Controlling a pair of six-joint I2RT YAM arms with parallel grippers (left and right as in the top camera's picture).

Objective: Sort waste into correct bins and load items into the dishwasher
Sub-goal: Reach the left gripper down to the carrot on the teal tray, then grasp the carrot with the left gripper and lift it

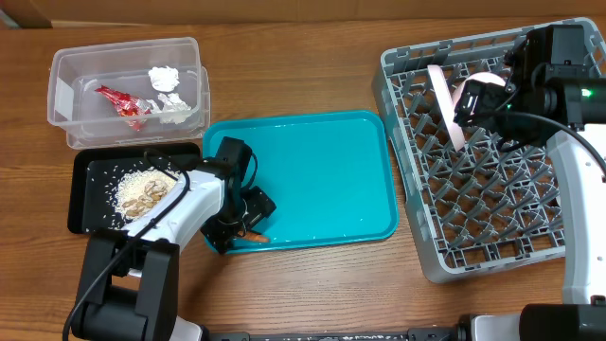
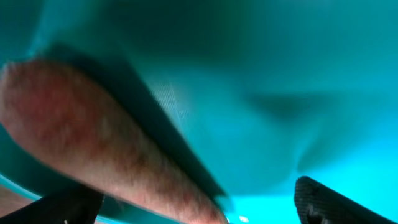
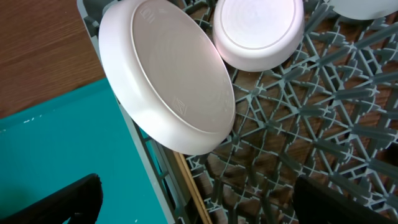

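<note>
One small orange carrot (image 2: 106, 155) lies ungripped between our left gripper's (image 1: 246, 225) wide-open fingers, on the teal plastic tray's (image 1: 322, 161) near-left corner.

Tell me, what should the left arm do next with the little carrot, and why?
Probably close the left gripper on the carrot. Its fingers stand open on either side of the carrot, which lies ungripped in the teal tray's corner, so a squeeze should catch it for lifting.
</note>
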